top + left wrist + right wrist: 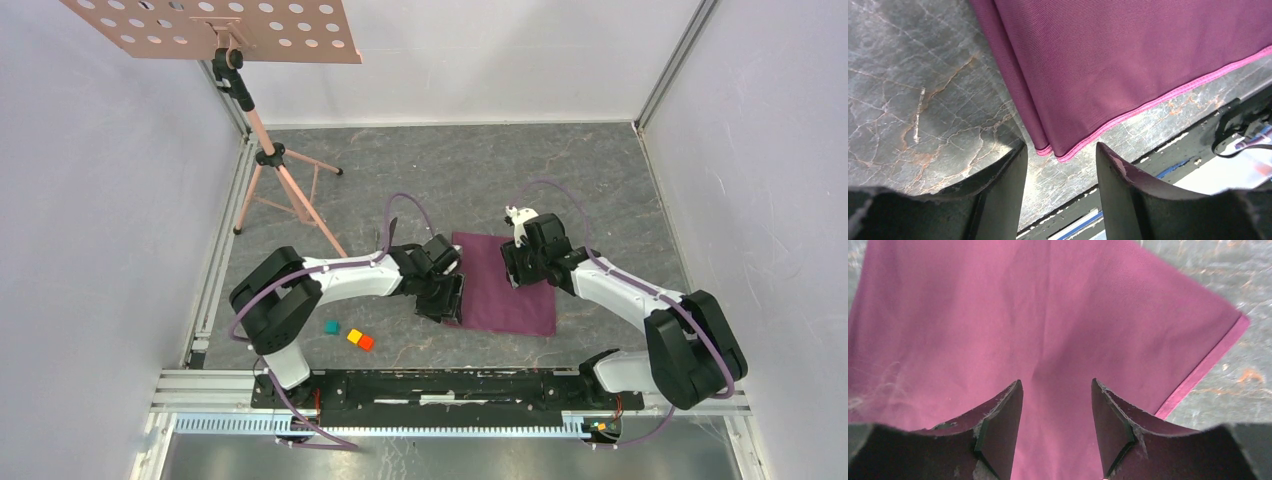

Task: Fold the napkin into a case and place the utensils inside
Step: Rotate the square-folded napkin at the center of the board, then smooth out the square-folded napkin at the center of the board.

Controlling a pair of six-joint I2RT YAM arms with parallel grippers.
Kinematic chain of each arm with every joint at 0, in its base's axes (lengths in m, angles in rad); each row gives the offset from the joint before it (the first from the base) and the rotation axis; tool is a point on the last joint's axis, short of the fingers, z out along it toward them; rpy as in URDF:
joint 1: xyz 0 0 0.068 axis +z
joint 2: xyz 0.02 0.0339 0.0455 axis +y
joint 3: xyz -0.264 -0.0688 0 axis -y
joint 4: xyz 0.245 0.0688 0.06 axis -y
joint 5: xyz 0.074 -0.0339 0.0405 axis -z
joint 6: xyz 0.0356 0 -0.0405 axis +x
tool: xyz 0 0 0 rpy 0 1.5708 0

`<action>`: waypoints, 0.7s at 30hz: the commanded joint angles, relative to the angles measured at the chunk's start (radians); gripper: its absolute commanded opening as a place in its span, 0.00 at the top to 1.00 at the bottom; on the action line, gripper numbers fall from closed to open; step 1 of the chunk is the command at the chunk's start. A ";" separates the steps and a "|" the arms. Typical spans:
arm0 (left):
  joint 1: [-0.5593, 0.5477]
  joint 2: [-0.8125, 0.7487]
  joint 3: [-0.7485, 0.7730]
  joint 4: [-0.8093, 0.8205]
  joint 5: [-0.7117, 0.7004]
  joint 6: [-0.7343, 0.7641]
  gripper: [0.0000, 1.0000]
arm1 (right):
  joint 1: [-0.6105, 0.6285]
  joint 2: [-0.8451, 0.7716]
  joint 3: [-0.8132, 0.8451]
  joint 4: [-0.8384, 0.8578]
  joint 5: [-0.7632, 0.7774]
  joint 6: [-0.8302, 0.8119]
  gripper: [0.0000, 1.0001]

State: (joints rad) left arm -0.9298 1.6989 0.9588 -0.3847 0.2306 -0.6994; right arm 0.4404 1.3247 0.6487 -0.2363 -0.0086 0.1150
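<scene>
Folded napkin [508, 295] flat at table [400, 180] ctr. L gripper [1060, 150] at its 9 o'clock edge, jaws apart, empty; R gripper [1057, 385] over its middle, jaws apart, empty too.

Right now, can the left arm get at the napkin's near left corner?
Probably yes: the left gripper hangs open right at that corner of the napkin, and nothing lies between its fingers and the cloth.
</scene>
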 commanded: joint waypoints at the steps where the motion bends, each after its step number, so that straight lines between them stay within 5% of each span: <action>1: -0.034 0.055 0.089 -0.132 -0.130 0.023 0.41 | -0.004 -0.029 -0.020 0.023 -0.037 0.014 0.41; 10: -0.063 0.135 0.156 -0.220 -0.220 0.005 0.60 | -0.003 -0.075 -0.060 0.068 -0.085 0.007 0.41; 19: -0.061 0.093 0.074 -0.105 -0.169 -0.066 0.96 | -0.003 -0.134 -0.143 0.081 -0.097 -0.006 0.41; 21: -0.062 0.054 0.025 -0.044 -0.156 -0.095 0.97 | -0.004 -0.139 -0.148 0.081 -0.105 -0.004 0.41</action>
State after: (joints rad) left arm -0.9867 1.7863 1.0767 -0.5240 0.0856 -0.7197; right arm 0.4404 1.2201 0.5098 -0.1898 -0.0975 0.1169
